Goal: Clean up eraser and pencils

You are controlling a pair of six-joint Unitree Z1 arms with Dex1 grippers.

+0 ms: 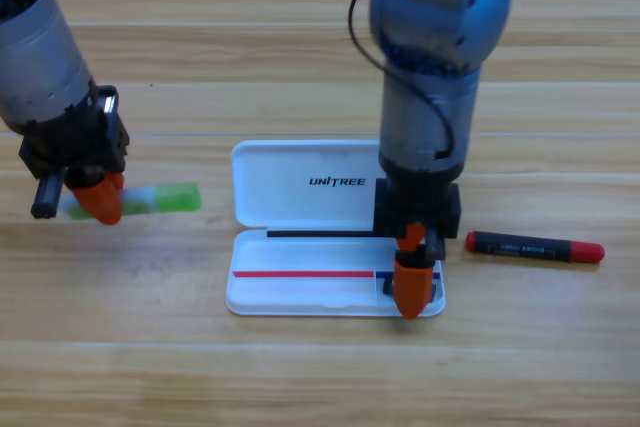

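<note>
At the right end of the case, in its lower tray, my right gripper points straight down. Something dark shows just beside its tips, and I judge it is the eraser, but it is mostly hidden. I cannot tell if these jaws are apart or together. To do this step well, I should release low inside the tray, then rise straight up so I do not drag the case.

My left gripper is at the pale end of the green pencil, left of the case; how its jaws stand I also cannot tell. The red pencil lies on the table just right of the case, not yet put away. The raised lid is near my right arm, so a side move could hit it.
</note>
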